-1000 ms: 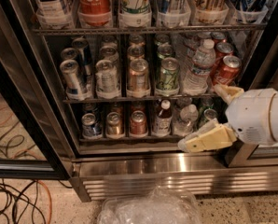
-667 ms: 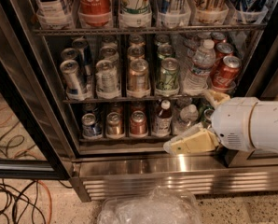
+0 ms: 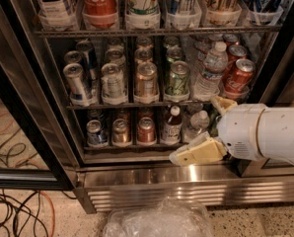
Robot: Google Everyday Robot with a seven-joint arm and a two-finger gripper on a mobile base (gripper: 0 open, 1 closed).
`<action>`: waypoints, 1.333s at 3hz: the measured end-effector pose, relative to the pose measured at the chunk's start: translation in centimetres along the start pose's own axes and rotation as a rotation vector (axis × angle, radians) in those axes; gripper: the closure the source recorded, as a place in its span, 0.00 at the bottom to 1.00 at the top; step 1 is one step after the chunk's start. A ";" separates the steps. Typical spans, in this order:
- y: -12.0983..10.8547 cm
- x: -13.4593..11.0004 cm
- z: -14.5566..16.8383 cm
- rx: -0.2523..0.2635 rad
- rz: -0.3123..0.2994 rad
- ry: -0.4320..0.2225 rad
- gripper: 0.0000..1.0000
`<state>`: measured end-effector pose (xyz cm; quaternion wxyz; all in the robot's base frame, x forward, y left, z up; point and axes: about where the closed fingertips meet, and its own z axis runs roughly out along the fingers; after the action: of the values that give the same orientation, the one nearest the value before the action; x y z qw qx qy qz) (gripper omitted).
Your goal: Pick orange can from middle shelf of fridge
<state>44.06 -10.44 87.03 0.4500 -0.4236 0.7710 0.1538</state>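
Clearance is the main hazard. The orange can (image 3: 146, 79) stands at the front of its lane on the middle shelf (image 3: 88, 105) of the fridge (image 3: 137, 177). A white can (image 3: 112, 83) sits just beside it on one side and a green-and-white can (image 3: 177, 79) on the other, so a wide or skewed approach could knock a neighbour or take the wrong can. The gripper (image 3: 199, 130) hangs below shelf level, off to the right, with its jaws apparently spread and empty. The can is upright, with a coppery body and a silver top.

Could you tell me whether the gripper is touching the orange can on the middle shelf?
Apart. The camera view shows the open gripper low at right and the orange can well up-left of it.
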 end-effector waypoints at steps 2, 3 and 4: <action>0.5 1.1 2.8 0.068 0.010 -0.124 0.00; 0.1 1.3 3.7 0.116 0.032 -0.229 0.00; -0.1 1.3 5.4 0.126 -0.015 -0.307 0.00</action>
<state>46.83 -7.82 82.98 0.5891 -0.3718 0.6983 0.1647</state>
